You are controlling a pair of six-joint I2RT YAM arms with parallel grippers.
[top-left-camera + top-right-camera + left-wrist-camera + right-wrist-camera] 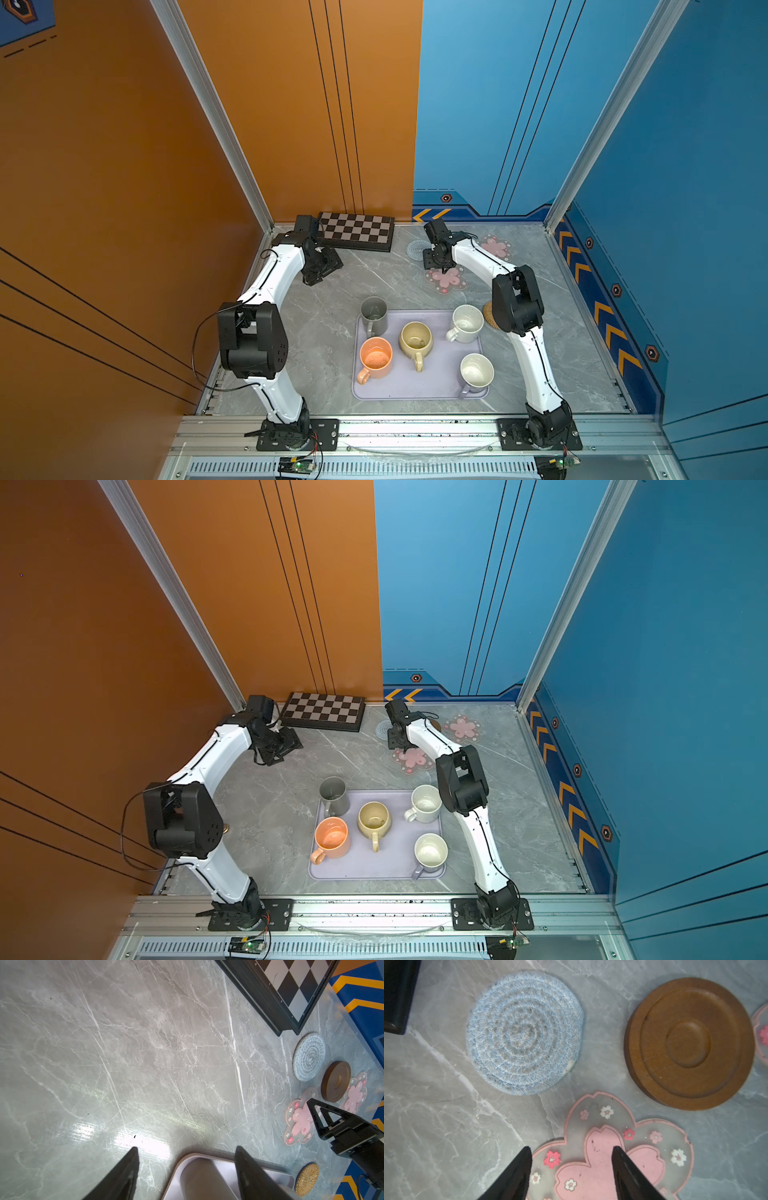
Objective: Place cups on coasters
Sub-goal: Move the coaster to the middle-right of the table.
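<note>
Since all five mugs stand upright on the lavender tray (415, 395) and none is on a coaster yet, we're sizing up the grab first. The grey mug (374, 313) is at the tray's far-left corner and the orange mug (376, 357) near-left. The beige-yellow mug (416, 338) is in the middle, the speckled white mug (467, 322) far-right and the lavender mug (476, 370) near-right.

We judge them to be glazed ceramic: stiff, fairly heavy, slick and chip-prone. Best hold looks like the rim wall, one finger inside and one outside, opposite the handle. Handles are a narrower target and would let the mug swing. The tall grey one looks likeliest to tip.

Coasters lie at the far side of the surface (324, 316), apart from the tray. Only the rattan coaster (490, 316) sits just beside its far-right corner.

Our right pincer (572, 1149) hangs over the nearer pink flower coaster (602, 1157), jaws apart, nothing between. Our left pincer (186, 1148) is also apart and empty, over bare surface by the chequered board (355, 232), well clear of the mugs.

Both top views give mug spots and handle headings, but the right arm (478, 259) hides nearly all of the wooden disc coaster. The right wrist view shows it whole (689, 1043), a stepped recess with a centre dimple. It lies between the pale-blue spiral coaster (525, 1032) and the farther flower coaster (762, 1028). The left wrist view catches all five coasters, but only a slice of the grey mug.
</note>
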